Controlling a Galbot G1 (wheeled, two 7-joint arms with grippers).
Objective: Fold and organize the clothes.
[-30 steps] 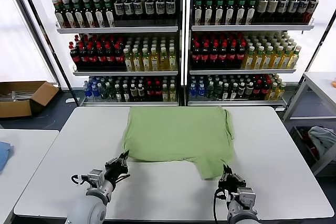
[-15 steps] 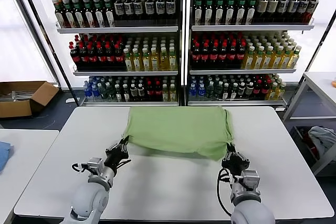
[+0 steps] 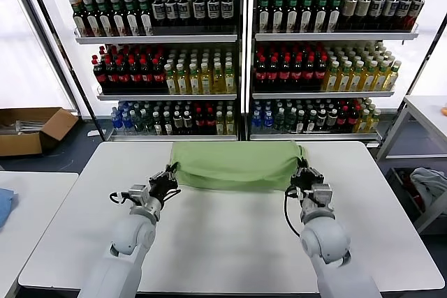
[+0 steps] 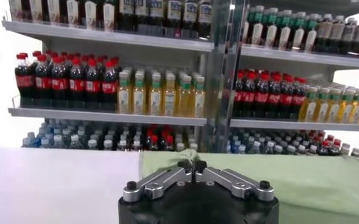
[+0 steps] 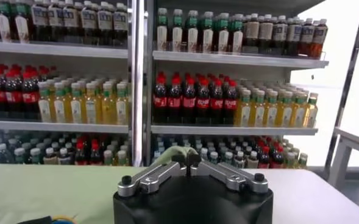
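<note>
A light green shirt (image 3: 237, 165) lies at the far middle of the white table (image 3: 230, 235), doubled over into a narrow band along the far edge. My left gripper (image 3: 170, 174) is shut on the shirt's left corner. In the left wrist view that gripper (image 4: 191, 164) pinches a bunch of green cloth, and the shirt (image 4: 301, 189) spreads out beyond it. My right gripper (image 3: 302, 170) is shut on the right corner. The right wrist view shows this gripper (image 5: 186, 159) with a fold of the shirt (image 5: 170, 153) clamped between its tips. Collar and logo are hidden.
Tall shelves of bottles (image 3: 237, 54) stand just behind the table's far edge. A cardboard box (image 3: 31, 129) sits on the floor at the left. Another table (image 3: 28, 207) stands to the left, and a table frame (image 3: 419, 130) with a cloth bundle under it to the right.
Both grippers have moved away from me toward the table's far edge, carrying the shirt's near hem up and over. The shirt has gone from spread flat to folded.
</note>
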